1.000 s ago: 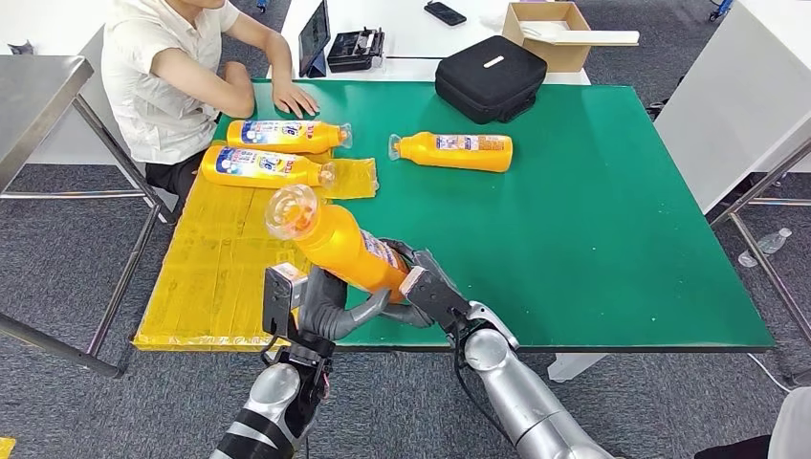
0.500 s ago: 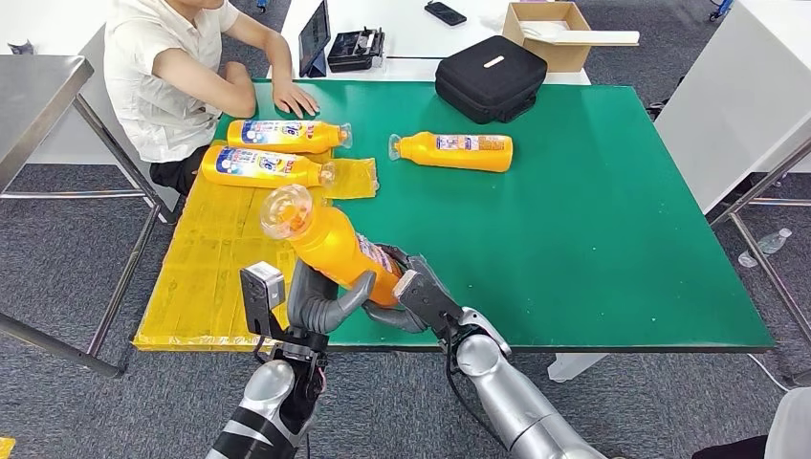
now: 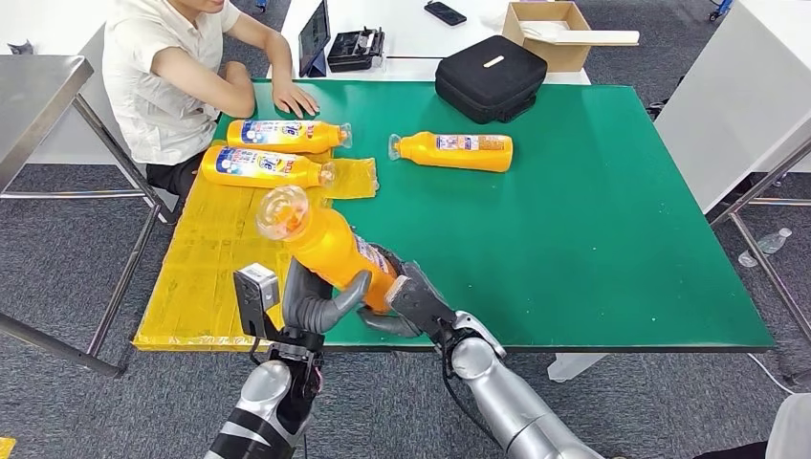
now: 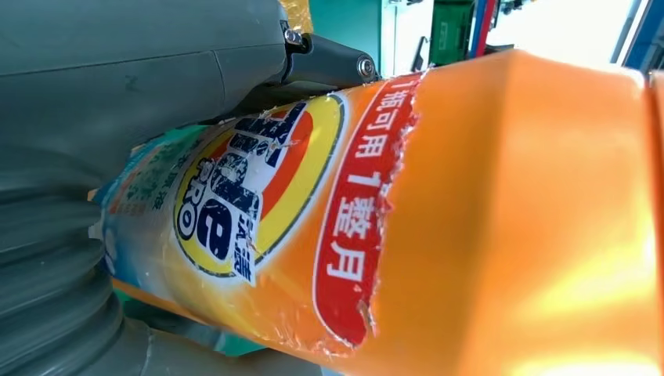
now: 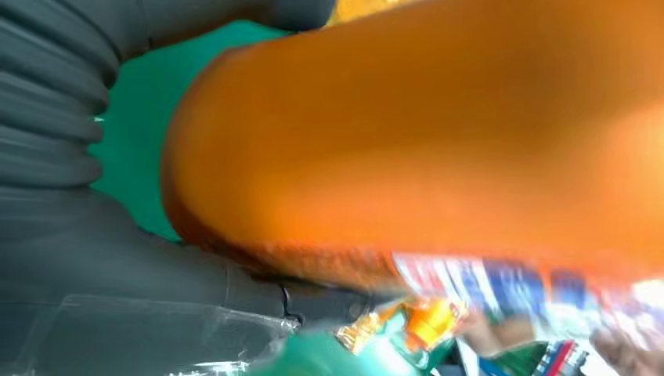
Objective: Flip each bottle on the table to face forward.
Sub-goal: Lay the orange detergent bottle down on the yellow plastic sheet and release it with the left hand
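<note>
Right now both hands are on the same orange bottle (image 3: 330, 249), holding it up off the counter (image 3: 593, 239) near its front edge. The left hand (image 3: 311, 301) wraps its thumb and fingers around the lower body from the left side, and the right hand (image 3: 406, 296) clasps the base end from the right, so the bottle sits between them, tilted, with its clear cap end raised and pointing up and away to the left of the hands. From the left wrist the front label (image 4: 258, 204) of the bottle lies right against the grey thumb (image 4: 156, 70), blue and yellow logo with a red band of characters beside it, torn along one edge. From the right wrist the picture is blurred; the plain orange side of the bottle (image 5: 438, 149) lies close against that hand's grey cover (image 5: 55, 86).

Beyond the hands, well apart from them, three more bottles lie on their sides. Two are off to the far left on a yellow sheet (image 3: 206, 258): one bottle (image 3: 263, 166) nearer, another bottle (image 3: 287, 136) just behind it, both with blue labels up. A third bottle (image 3: 454, 151) lies straight ahead on the green counter, cap to the left. A black case (image 3: 490, 76) sits at the far edge. A seated person rests a hand (image 3: 292, 98) on the counter's far left corner.
</note>
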{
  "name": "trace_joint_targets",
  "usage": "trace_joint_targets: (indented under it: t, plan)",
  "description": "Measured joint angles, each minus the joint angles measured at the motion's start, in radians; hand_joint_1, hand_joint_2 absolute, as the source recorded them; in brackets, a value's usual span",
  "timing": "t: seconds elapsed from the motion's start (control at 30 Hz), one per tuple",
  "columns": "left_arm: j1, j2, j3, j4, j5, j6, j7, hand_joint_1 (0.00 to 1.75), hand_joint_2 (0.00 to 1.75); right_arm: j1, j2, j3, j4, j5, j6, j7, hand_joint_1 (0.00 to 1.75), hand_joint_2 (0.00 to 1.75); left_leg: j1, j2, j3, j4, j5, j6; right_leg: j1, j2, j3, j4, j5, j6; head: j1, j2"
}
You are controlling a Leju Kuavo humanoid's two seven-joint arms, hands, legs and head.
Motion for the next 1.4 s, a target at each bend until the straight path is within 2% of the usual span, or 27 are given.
trace_joint_targets:
  t: [0.57,0.7,0.8,0.9,1.0,1.07,1.23,1.4]
  plan:
    - [-0.001,0.000,-0.003,0.001,-0.014,0.009,0.016,1.75,1.75,0.003,0.006,0.000,0.024,0.009,-0.016,0.004,0.00,1.75,0.000,0.000,0.000,0.000,0.000,0.000,0.000,0.000,0.000,0.000,0.000,0.000,0.000,0.000]
    - [-0.002,0.000,-0.002,0.000,-0.068,0.047,0.030,1.75,1.75,0.012,0.006,-0.001,0.023,0.036,-0.041,0.007,0.00,1.75,0.000,0.000,0.000,0.000,0.000,0.000,0.000,0.000,0.000,0.000,0.000,0.000,0.000,0.000]
    - [-0.004,0.000,0.005,-0.012,-0.274,0.137,0.057,1.75,1.75,0.038,0.005,-0.012,0.016,0.080,-0.088,0.015,0.00,1.75,0.000,0.000,0.000,0.000,0.000,0.000,0.000,0.000,0.000,0.000,0.000,0.000,0.000,0.000]
    - [-0.005,0.000,0.026,-0.049,-0.627,0.249,0.083,1.75,1.75,0.071,0.004,-0.045,-0.005,0.163,-0.157,0.020,0.00,1.75,0.000,0.000,-0.001,0.000,0.000,0.000,0.000,0.000,-0.001,0.000,0.000,0.000,0.000,0.000]
    - [-0.005,0.000,0.062,-0.104,-0.991,0.341,0.144,1.75,1.75,0.091,0.005,-0.088,-0.041,0.269,-0.237,0.029,0.00,1.75,0.000,0.000,-0.001,0.000,0.000,0.000,0.000,0.000,-0.001,0.000,0.000,0.000,0.000,0.000]
    - [-0.005,0.000,0.097,-0.140,-1.154,0.370,0.180,1.75,1.75,0.099,0.010,-0.126,-0.074,0.312,-0.259,0.035,0.00,1.75,0.000,0.000,-0.001,0.000,0.000,0.000,0.000,0.000,-0.001,0.000,0.000,0.000,0.000,0.000]
    - [-0.021,0.005,0.182,-0.180,-1.452,0.405,0.281,1.75,1.75,0.110,0.025,-0.214,-0.144,0.326,-0.231,0.022,0.00,1.75,0.000,0.000,-0.001,0.000,0.001,0.000,0.000,0.000,0.000,0.000,0.000,0.000,0.000,0.000]
    - [-0.061,0.019,0.243,-0.129,-1.554,0.418,0.315,1.75,1.75,0.116,0.034,-0.258,-0.161,0.312,-0.213,-0.013,0.00,1.75,0.000,0.000,-0.001,0.000,0.001,0.000,0.000,0.000,0.000,0.000,0.000,0.000,0.000,0.000]
